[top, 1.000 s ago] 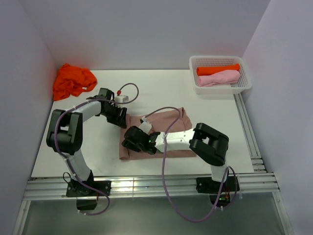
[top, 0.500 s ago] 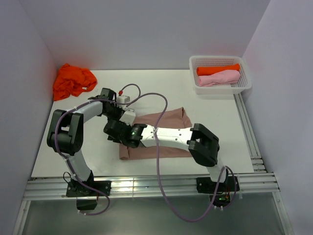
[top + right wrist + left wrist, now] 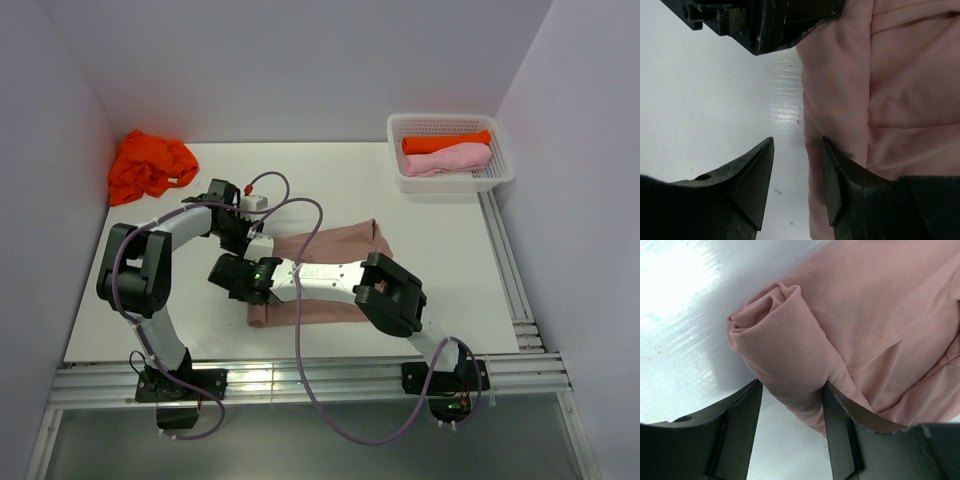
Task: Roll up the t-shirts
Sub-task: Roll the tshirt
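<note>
The large pinkish-brown t-shirt (image 3: 345,243) lies folded mid-table, its left edge rolled up. My left gripper (image 3: 243,238) is at the roll's far end; in the left wrist view (image 3: 792,405) its jaws are part open, one finger beside the roll, the other on top of it. My right gripper (image 3: 225,272) is at the shirt's left edge, open: in its wrist view (image 3: 797,142) one finger is over bare table, the other rests on the cloth (image 3: 900,90). The left gripper's body shows there too (image 3: 765,20). A crumpled orange t-shirt (image 3: 148,165) lies at the far left.
A white mesh basket (image 3: 450,118) at the far right holds a rolled orange t-shirt (image 3: 445,142) and a rolled light pink one (image 3: 450,158). A metal rail (image 3: 505,270) runs along the table's right edge. The right arm's cable loops over the shirt.
My right gripper has moved only a little, at the shirt's left edge beside the left gripper. The left gripper has hardly moved.
</note>
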`<state>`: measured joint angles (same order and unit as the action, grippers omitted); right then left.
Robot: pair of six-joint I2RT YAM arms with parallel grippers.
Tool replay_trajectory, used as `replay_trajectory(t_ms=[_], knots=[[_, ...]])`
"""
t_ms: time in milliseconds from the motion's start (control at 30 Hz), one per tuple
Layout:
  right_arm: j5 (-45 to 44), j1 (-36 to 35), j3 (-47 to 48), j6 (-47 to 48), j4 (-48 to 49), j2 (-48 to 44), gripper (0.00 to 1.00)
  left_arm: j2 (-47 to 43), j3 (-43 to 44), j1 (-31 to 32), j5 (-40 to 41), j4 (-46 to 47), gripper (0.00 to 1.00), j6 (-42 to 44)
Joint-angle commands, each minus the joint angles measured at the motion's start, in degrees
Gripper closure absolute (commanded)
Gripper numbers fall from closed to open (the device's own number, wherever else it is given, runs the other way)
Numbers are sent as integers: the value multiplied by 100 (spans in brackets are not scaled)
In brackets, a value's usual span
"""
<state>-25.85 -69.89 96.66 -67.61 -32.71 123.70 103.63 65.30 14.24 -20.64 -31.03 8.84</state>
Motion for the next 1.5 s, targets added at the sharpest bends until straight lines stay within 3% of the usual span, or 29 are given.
replay_trajectory(t_ms=[0, 633, 1267, 1333, 1467], knots=[[-316, -34, 186, -41, -429, -100, 49, 34, 141, 26, 298, -53, 43, 100], [-439, -174, 520, -129, -1361, 242, 45, 96, 343, 105, 289, -149, 38, 144], [-289, -280, 1180, -331, -2609, 989, 43, -63, 1354, 61, 131, -387, 35, -216], [-237, -280, 1101, -349, -2609, 981, 44, -71, 1363, 26, 105, -404, 35, -207], [-149, -280, 1039, -253, -2513, 998, 56, -63, 1354, -70, -36, -448, 35, -163]])
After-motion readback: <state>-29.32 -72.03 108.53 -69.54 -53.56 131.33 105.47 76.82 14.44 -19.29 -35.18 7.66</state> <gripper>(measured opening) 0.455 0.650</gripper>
